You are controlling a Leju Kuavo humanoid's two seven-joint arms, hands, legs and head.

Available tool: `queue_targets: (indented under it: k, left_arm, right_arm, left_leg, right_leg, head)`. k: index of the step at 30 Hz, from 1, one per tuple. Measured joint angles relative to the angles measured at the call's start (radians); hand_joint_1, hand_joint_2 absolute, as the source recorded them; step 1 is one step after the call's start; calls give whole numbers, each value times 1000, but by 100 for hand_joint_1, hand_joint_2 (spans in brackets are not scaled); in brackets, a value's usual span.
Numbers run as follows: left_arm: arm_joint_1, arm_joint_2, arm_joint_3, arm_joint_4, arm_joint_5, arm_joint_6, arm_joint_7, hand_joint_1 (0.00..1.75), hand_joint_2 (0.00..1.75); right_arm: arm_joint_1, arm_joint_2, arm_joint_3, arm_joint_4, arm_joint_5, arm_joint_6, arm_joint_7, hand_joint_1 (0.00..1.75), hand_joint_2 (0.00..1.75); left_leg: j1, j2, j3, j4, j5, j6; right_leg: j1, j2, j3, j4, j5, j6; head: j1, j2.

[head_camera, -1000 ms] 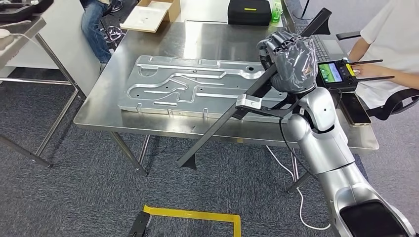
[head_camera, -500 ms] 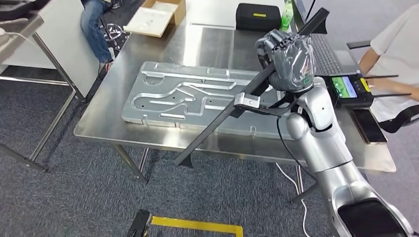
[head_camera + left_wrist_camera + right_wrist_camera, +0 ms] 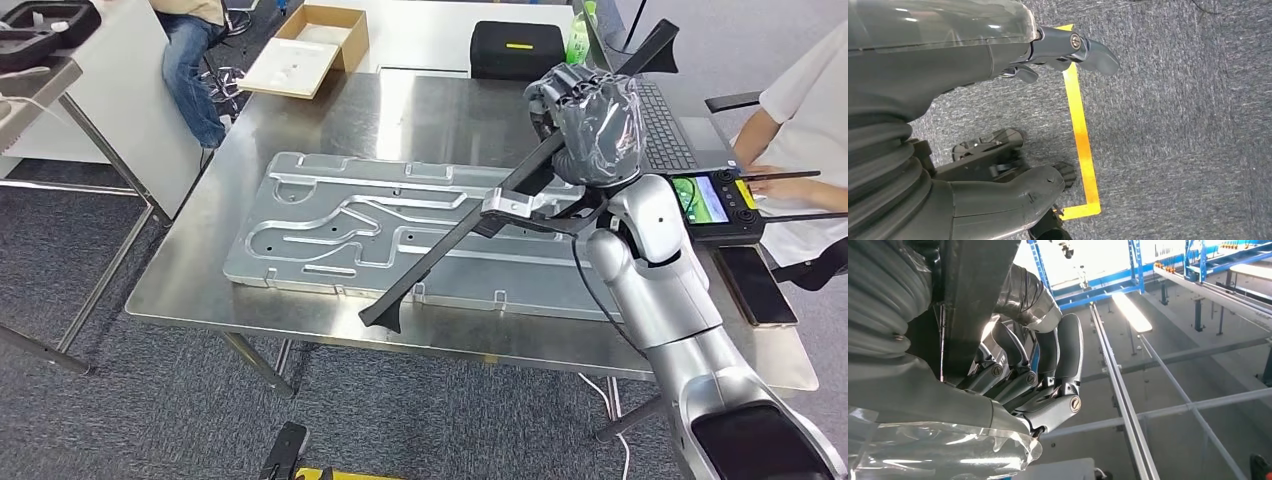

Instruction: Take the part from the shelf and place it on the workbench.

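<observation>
Carpet (image 3: 120, 420) runs under the steel bench (image 3: 300, 310), and the left hand (image 3: 998, 65) hangs low over it beside a corner of yellow tape (image 3: 1080, 135); its fingers (image 3: 1088, 47) look loosely curled with nothing in them, though I cannot tell for sure whether it is open or closed. At the far left corner of the bench a cardboard box (image 3: 305, 50) sits with a pale sheet in it, and a person in jeans (image 3: 195, 70) sits just beyond that edge. A large grey plate (image 3: 340, 225) with milled grooves lies flat along the near edge, covering most of the bench's left and middle. Over the plate slants the part (image 3: 455, 235), a long black bar with a small metal clamp on it, its low end above the near edge and its high end rising past the far right. The right hand (image 3: 590, 125), wrapped in clear film, is clenched around the bar near its upper end, holding it off the bench. A black case (image 3: 515, 45) rests at the far edge. A laptop (image 3: 665, 115), a controller (image 3: 715, 200) and a phone (image 3: 760, 285) line the right edge, where a seated person (image 3: 800, 100) reaches in.
</observation>
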Motion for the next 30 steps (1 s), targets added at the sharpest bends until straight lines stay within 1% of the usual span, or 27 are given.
queue_targets:
  k: [1,2,3,4,5,6,7,8,9,10,11,12,13,14,15,16,17,18,19,20,21,22,23,25,30]
  left_arm:
    - [1,0,0,0,0,0,0,0,175]
    - [1,0,0,0,0,0,-1,0,175]
    - [2,0,0,0,0,0,-2,0,175]
    - [2,0,0,0,1,0,-3,0,175]
    - [1,0,0,0,1,0,-5,0,175]
    - [1,0,0,0,1,0,-7,0,175]
    - [0,0,0,0,1,-1,-8,0,175]
    - [0,0,0,0,1,-1,-9,0,175]
    - [1,0,0,0,1,-1,-10,0,175]
    - [1,0,0,0,1,-1,-11,0,175]
    - [1,-1,0,0,2,-1,-12,0,175]
    - [0,-1,0,0,3,-2,-14,0,175]
    - [0,-2,1,0,4,-3,-16,0,175]
    - [-1,-3,1,0,6,-5,-17,0,175]
    - [0,-4,2,0,7,-6,-18,0,175]
    - [1,-4,3,0,8,-7,-18,0,175]
    - [3,-4,3,0,8,-7,-18,0,175]
    - [3,-4,4,0,9,-7,-18,0,175]
    - [3,-4,4,0,9,-8,-18,0,175]
    - [3,-4,4,0,10,-8,-19,0,175]
    - [2,-5,5,0,10,-9,-19,0,175]
    - [1,-6,5,0,10,-9,-19,0,175]
    - [1,-6,5,0,9,-10,-21,0,175]
    - [0,-7,6,0,6,-11,-24,0,175]
    - [1,-7,6,0,0,-11,-27,0,175]
  right_arm:
    - [2,0,0,0,0,0,0,175,175]
    - [3,0,0,0,0,0,0,175,175]
    - [4,0,0,0,0,0,1,175,175]
    - [5,0,0,0,0,0,1,175,175]
    - [4,0,0,0,0,0,2,175,175]
    - [3,0,-1,0,0,1,3,175,175]
    - [2,-1,-1,0,0,2,3,175,175]
    - [1,-2,-2,1,0,3,4,175,175]
    - [0,-3,-3,1,-1,5,5,175,175]
    - [-2,-5,-4,1,-1,6,7,175,175]
    - [-2,-7,-7,2,-2,7,9,175,175]
    - [-5,-10,-10,3,-3,7,12,175,175]
    - [-8,-15,-14,4,-4,8,14,175,175]
    - [-11,-19,-19,7,-6,9,16,175,175]
    - [-13,-24,-23,11,-7,10,17,175,175]
    - [-13,-28,-26,15,-9,11,18,175,175]
    - [-13,-32,-28,21,-10,13,19,175,175]
    - [-14,-36,-29,26,-11,14,20,175,175]
    - [-15,-38,-31,31,-12,15,20,175,175]
    - [-18,-41,-34,34,-13,15,20,175,175]
    - [-23,-43,-37,38,-13,15,21,175,175]
    - [-27,-45,-40,41,-14,14,22,175,175]
    - [-30,-47,-43,45,-15,13,22,175,175]
    - [-33,-50,-47,50,-16,12,23,175,175]
    - [-33,-51,-49,53,-16,11,23,175,175]
  left_leg:
    - [0,1,-31,43,-25,-2]
    - [0,2,-50,60,-32,-3]
    - [0,3,-53,43,-17,-2]
    - [0,4,-39,-7,18,1]
    - [0,5,-15,-76,60,6]
    - [-2,6,4,-134,87,11]
    - [-5,6,16,-174,97,16]
    - [-8,6,19,-192,101,22]
    - [-11,6,15,-193,99,27]
    - [-9,5,15,-195,111,35]
    - [-6,6,17,-201,129,41]
    - [-3,7,20,-206,142,47]
    - [0,8,22,-212,152,52]
    - [0,9,22,-215,156,55]
    - [0,9,20,-215,158,57]
    - [0,9,19,-215,158,57]
    - [0,9,19,-214,157,56]
    - [0,9,19,-213,155,55]
    - [0,8,21,-212,152,53]
    - [0,8,22,-209,147,51]
    - [-2,7,22,-205,142,46]
    - [-4,6,21,-202,137,42]
    - [-6,6,19,-200,134,37]
    - [-7,6,18,-200,131,31]
    - [-7,6,20,-204,129,27]
  right_leg:
    - [1,0,0,0,-2,-1]
    - [1,0,0,1,-3,-2]
    - [2,0,0,2,-4,-1]
    - [2,0,0,4,-5,0]
    - [3,0,0,7,-6,1]
    - [4,1,-1,9,-5,4]
    - [5,1,-2,11,-5,9]
    - [5,2,-4,12,-4,15]
    - [5,2,-6,12,-2,22]
    - [6,2,-6,11,-1,30]
    - [6,2,-7,14,-4,36]
    - [6,2,-14,30,-17,40]
    - [5,2,-28,63,-41,44]
    - [3,1,-51,117,-74,47]
    - [2,1,-81,185,-110,50]
    - [2,1,-108,246,-135,53]
    - [1,1,-124,283,-144,56]
    - [1,1,-121,282,-133,57]
    - [0,1,-98,239,-105,56]
    - [-1,0,-63,170,-72,55]
    - [0,0,-28,106,-50,52]
    - [3,1,-3,57,-39,47]
    - [5,2,10,31,-38,43]
    - [9,2,11,25,-45,36]
    - [10,2,11,26,-49,31]
  head:
    - [0,0]
    - [0,0]
    - [0,0]
    - [0,0]
    - [0,0]
    - [0,0]
    - [0,0]
    - [0,0]
    - [0,0]
    - [0,0]
    - [0,0]
    - [1,0]
    - [1,0]
    - [1,0]
    - [1,0]
    - [1,0]
    - [1,0]
    - [1,0]
    - [1,0]
    - [1,0]
    - [1,0]
    - [1,0]
    - [1,0]
    - [1,0]
    - [1,0]
